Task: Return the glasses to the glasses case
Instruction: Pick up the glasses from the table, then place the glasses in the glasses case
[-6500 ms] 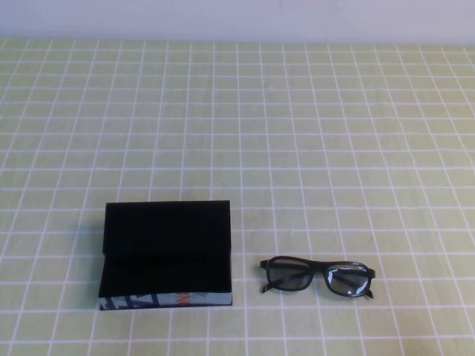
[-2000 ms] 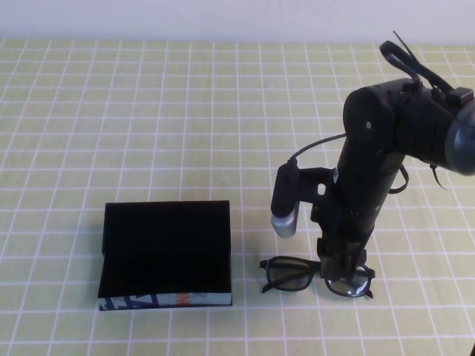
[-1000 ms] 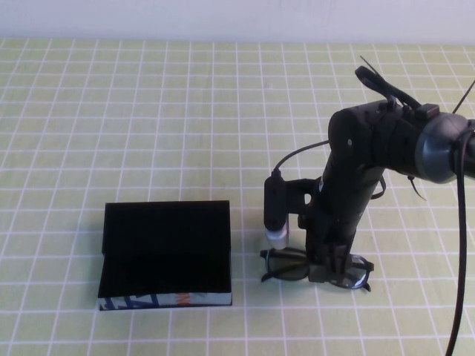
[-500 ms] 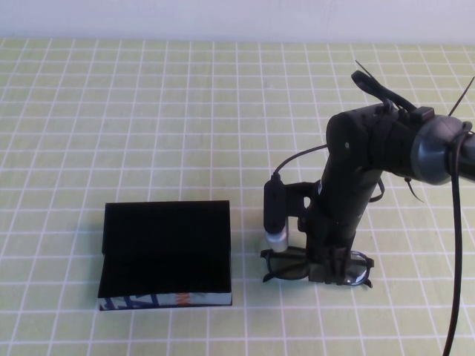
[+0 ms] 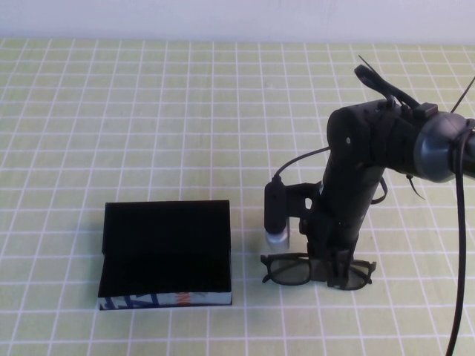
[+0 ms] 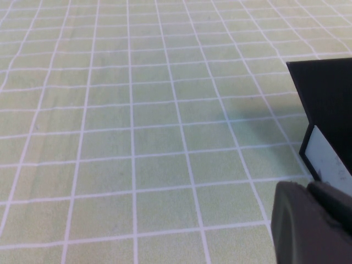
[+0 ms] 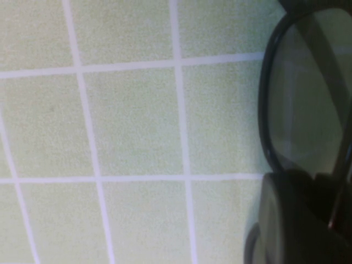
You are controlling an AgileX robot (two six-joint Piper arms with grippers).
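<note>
The black glasses (image 5: 291, 271) are on the table right of the glasses case (image 5: 165, 256), which is open with its lid laid back and its patterned front edge (image 5: 165, 300) toward me. My right gripper (image 5: 332, 268) points down and is shut on the middle of the glasses frame. The right wrist view shows one lens (image 7: 308, 93) close up against the right gripper (image 7: 308, 220). My left gripper (image 6: 316, 220) shows only in the left wrist view, over the table beside a corner of the case (image 6: 330, 93).
A green tablecloth with a white grid (image 5: 148, 111) covers the table. The right arm's wrist camera (image 5: 277, 215) hangs above the left end of the glasses. A white wall (image 5: 223, 15) runs along the far edge.
My right arm came in and lowered onto the glasses. In the last half second the frame tipped more upright and shifted slightly in the gripper. The case has not moved.
</note>
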